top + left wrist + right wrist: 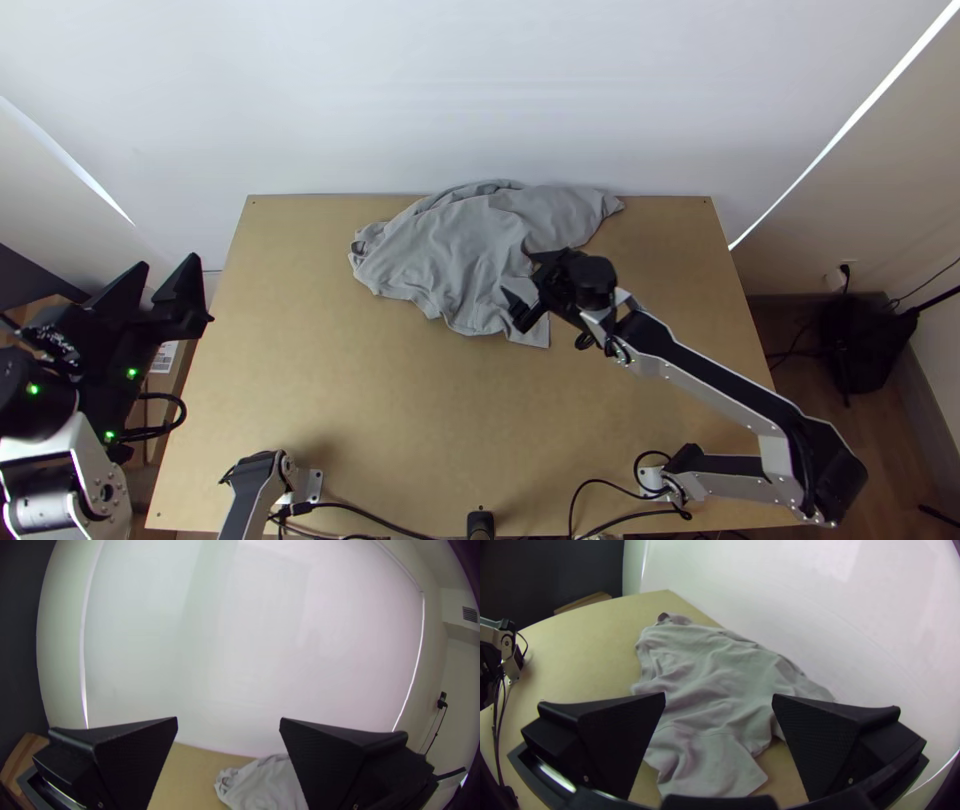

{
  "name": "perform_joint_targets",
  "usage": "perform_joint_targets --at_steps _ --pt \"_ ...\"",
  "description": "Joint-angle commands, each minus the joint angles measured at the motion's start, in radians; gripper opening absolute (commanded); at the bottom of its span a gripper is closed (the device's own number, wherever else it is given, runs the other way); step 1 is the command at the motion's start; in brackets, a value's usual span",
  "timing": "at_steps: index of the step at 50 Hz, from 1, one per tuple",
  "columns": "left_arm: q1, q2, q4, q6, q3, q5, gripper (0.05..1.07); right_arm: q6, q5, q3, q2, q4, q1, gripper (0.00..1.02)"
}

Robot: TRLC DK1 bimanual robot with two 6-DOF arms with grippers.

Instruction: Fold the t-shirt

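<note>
Hovering over rumpled grey t-shirt [450,250]: right end effector [519,274], fingers apart.

Light wooden table [400,420], rumpled grey t-shirt [450,250] by its far edge, black cables [345,505] along the near one.

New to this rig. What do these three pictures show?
Two robot arms with white and black links, mounted at a light wooden table. The top view looks steeply down from over the near edge; each wrist view comes from a camera on that arm. A rumpled grey cloth t-shirt lies toward the far edge. The right gripper, two wide flat black fingers, is open over it. The left gripper, same type, is open, appearing past the table's left edge from above. Neither seems to hold anything.
</note>
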Motion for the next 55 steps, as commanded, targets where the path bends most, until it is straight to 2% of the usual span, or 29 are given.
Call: perform_joint_targets --at_steps 1,9,22,37,43,47,48,52,53,55 --pt "-0.023 0.033 -0.049 -0.013 0.05 0.013 1.03 0.04 0.0 0.057 0.061 -0.049 0.038 0.98" --pt "-0.029 0.033 -0.132 -0.013 0.061 0.013 1.03 0.225 -0.003 0.182 0.174 -0.25 0.108 0.98" --pt "-0.055 0.102 -0.316 -0.013 0.102 0.015 1.03 0.426 -0.004 0.196 0.263 -0.297 0.182 0.98" --pt "-0.036 0.122 -0.37 -0.013 0.111 0.013 1.03 0.506 -0.01 0.248 0.409 -0.32 0.187 0.98" --pt "-0.033 0.123 -0.37 -0.007 0.113 0.013 1.03 0.529 -0.021 0.281 0.466 -0.32 0.185 0.94" --pt "-0.033 0.125 -0.37 -0.004 0.114 0.013 1.03 0.564 -0.026 0.305 0.503 -0.32 0.185 0.83" --pt "-0.033 0.125 -0.37 -0.004 0.113 0.013 1.03 0.576 -0.026 0.311 0.513 -0.32 0.185 0.78" --pt "-0.033 0.125 -0.374 0.002 0.111 0.013 1.03 0.61 -0.026 0.333 0.544 -0.332 0.183 0.47" --pt "-0.033 0.125 -0.374 0.002 0.111 0.013 1.03 0.619 -0.026 0.34 0.553 -0.342 0.183 0.38" --pt "-0.035 0.125 -0.379 0.004 0.111 0.013 1.03 0.627 -0.026 0.36 0.569 -0.352 0.183 0.14"
